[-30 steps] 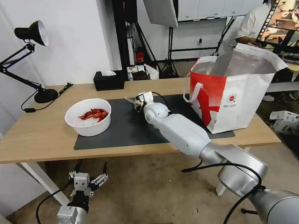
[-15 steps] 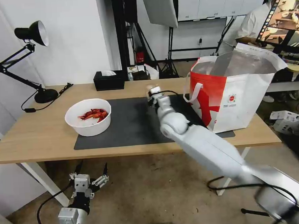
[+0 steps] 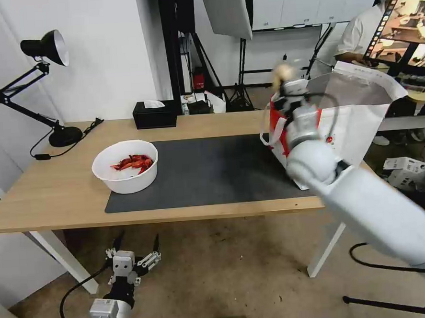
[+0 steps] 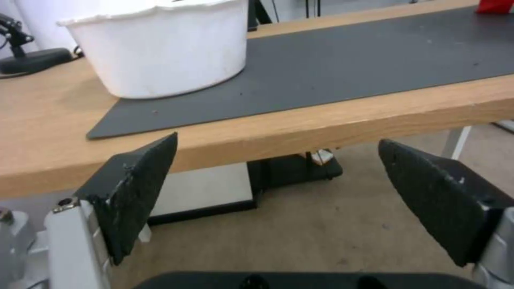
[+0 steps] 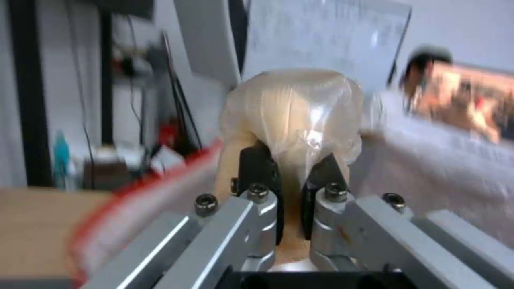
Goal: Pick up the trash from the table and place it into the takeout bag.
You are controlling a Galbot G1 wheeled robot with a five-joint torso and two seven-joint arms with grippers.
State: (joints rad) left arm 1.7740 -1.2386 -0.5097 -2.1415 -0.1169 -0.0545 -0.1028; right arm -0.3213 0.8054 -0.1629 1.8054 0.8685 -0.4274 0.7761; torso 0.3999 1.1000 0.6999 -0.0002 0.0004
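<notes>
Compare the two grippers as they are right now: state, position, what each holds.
The right gripper is shut on the small plastic bag; the left gripper is open and empty. The right gripper is raised at the rim of the takeout bag; the left gripper is held in front of the edge of the table, near table-top height. Both have dark fingers on pale metal bodies.

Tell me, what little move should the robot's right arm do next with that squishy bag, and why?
Probably carry it a bit farther over the takeout bag's open top, then let go. The right gripper is shut on the small knotted bag and sits at the near rim, so dropping now might miss. The left gripper is held open in front of the table.
</notes>
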